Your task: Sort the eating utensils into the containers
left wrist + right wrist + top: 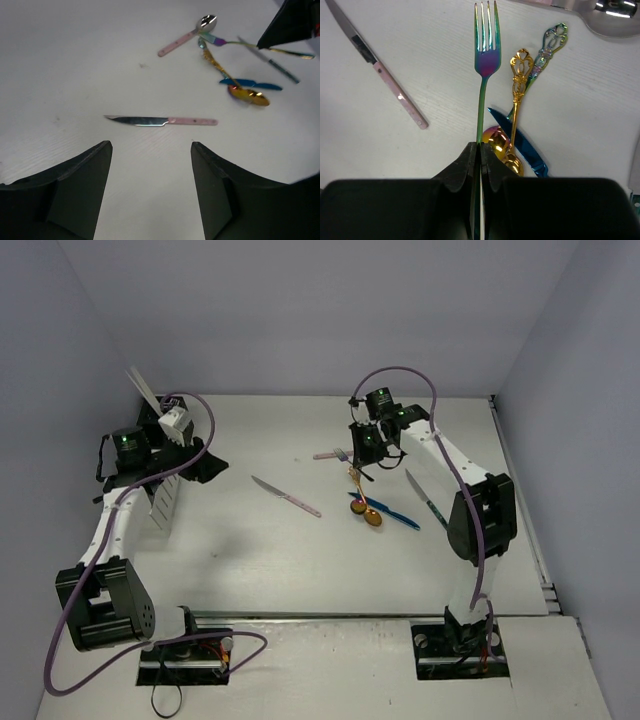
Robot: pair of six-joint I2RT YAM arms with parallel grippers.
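R gripper (480,152): jaws pressed together on the thin handle of the rainbow fork (485,60). The fork is iridescent green/purple/gold, tines pointing away from the gripper. Can't tell if it's off the table (250,560).

Landmark = pink-handled knife (387,82), silver blade, lying flat. The fork is right of it, over a heap:
- gold spoon (516,85) w/ ornate handle
- rainbow ornate-handled piece (550,42) just beside it
- blue knife (522,145) crossing under the gold spoon
- pink-handled spoon (182,40) at the heap's far side

Dark-handled knife (425,498) lies further right.

L gripper (150,150): fingers apart, nothing between, left of the pink-handled knife & facing it. White caddy (163,502), slatted, sits well left of the knife by the L arm.
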